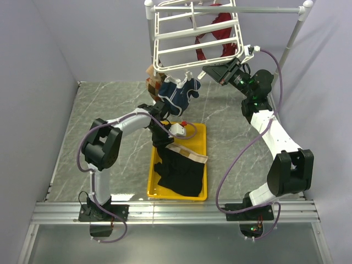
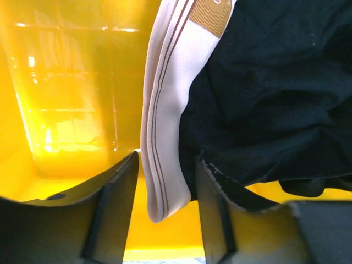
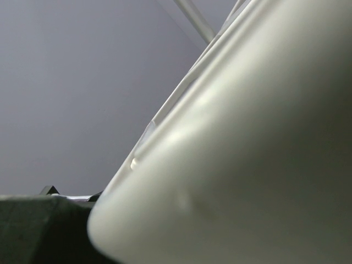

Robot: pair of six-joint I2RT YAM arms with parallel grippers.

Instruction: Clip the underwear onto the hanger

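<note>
Left end effector (image 2: 168,165) straddles the underwear (image 2: 264,99) waistband; lettering illegible.

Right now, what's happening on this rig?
The left gripper is down in the yellow tray, open, with its fingers straddling the waistband of the black underwear, not yet clamped. The right gripper is up at a corner of the hanger and appears to grip it. A navy pair and a red garment hang from the hanger; the black pair lies in the tray.
</note>
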